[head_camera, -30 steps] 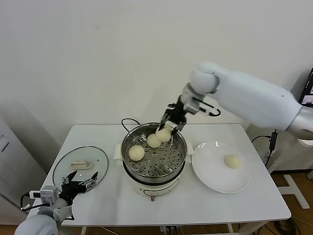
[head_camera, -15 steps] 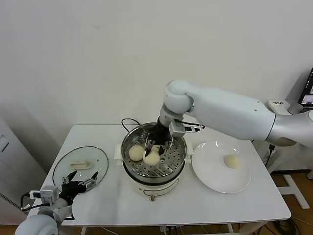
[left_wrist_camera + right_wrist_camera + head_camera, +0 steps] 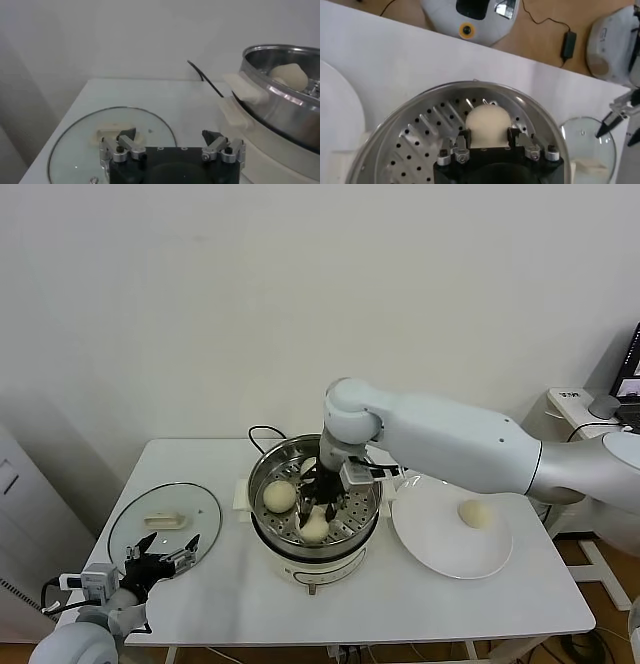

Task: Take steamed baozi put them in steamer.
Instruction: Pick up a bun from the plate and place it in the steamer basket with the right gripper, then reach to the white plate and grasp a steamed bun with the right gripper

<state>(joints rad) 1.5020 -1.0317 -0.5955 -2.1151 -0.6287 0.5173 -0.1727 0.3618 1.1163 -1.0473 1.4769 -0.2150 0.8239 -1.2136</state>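
Bright, even indoor light, soft shadows, wrist views slightly blurred

The left claw (image 3: pixel 172 145) hangs with its fingers spread wide and nothing between them, over the near edge of a clear glass lid (image 3: pixel 75 145) lying flat on the white surface (image 3: pixel 165 97). Beside it stands the steamer (image 3: pixel 280 107), one pale baozi (image 3: pixel 290 76) showing above its steel rim. A black cord (image 3: pixel 205 79) trails behind the pot.

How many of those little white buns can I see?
3 clearly: one bun on the steamer tray's left, one between the right gripper's fingers, one on the plate. The arm may hide another.
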